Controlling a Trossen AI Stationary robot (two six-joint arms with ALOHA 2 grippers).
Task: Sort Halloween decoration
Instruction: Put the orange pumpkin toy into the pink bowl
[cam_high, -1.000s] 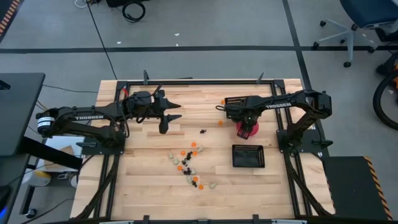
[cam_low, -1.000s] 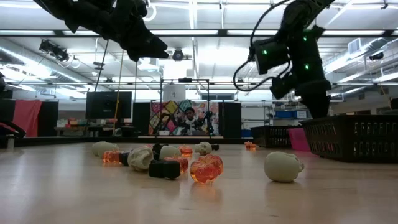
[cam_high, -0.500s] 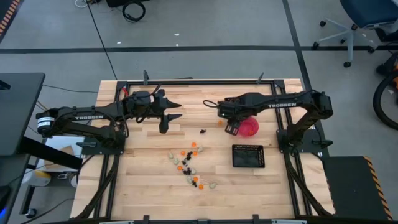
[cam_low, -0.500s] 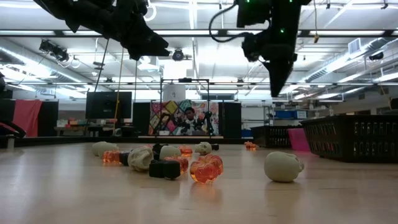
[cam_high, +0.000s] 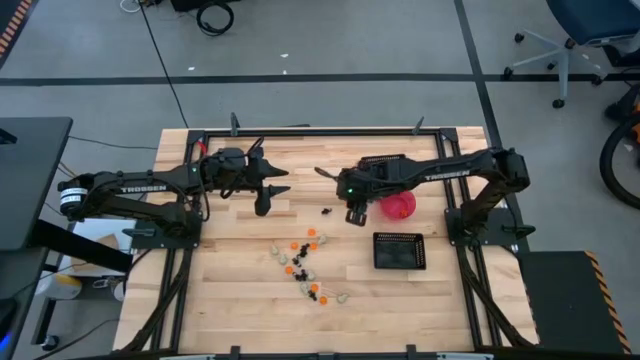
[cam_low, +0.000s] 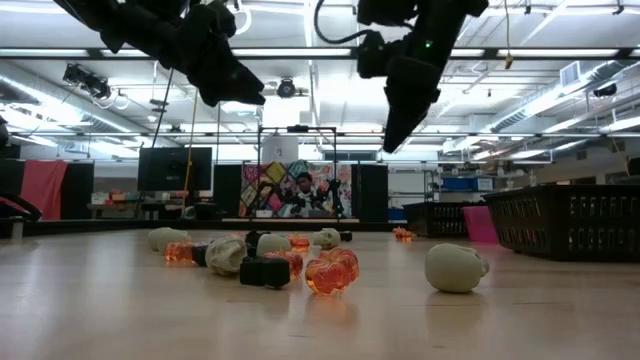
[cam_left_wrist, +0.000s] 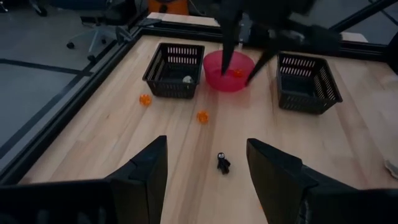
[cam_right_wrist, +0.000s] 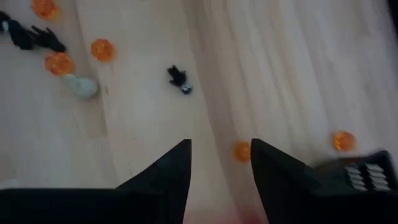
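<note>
The Halloween decoration is many tiny trinkets. Most lie in a loose cluster (cam_high: 305, 265) on the wood toward the near edge, orange, black and cream (cam_low: 455, 268). A lone black one (cam_high: 327, 211) and two orange ones (cam_left_wrist: 203, 116) lie farther back. My right gripper (cam_high: 338, 192) hangs open above the table, left of the pink-red bowl (cam_high: 401, 205). In the right wrist view its fingers (cam_right_wrist: 219, 163) frame an orange trinket (cam_right_wrist: 241, 151), with the black one (cam_right_wrist: 179, 79) beyond. My left gripper (cam_high: 281, 177) waits open in the air at the left.
One black mesh tray (cam_high: 399, 250) sits near the bowl on its near side. A second tray (cam_left_wrist: 175, 61) holds a cream piece on the bowl's far side. The bowl (cam_left_wrist: 229, 62) holds an orange trinket. A dark frame (cam_high: 320, 131) borders the table. Bare wood lies between the arms.
My right gripper has swung from above the pink-red bowl toward the table's left and turned, so it now hangs over bare wood near the lone black trinket. The trinkets have stayed where they were.
</note>
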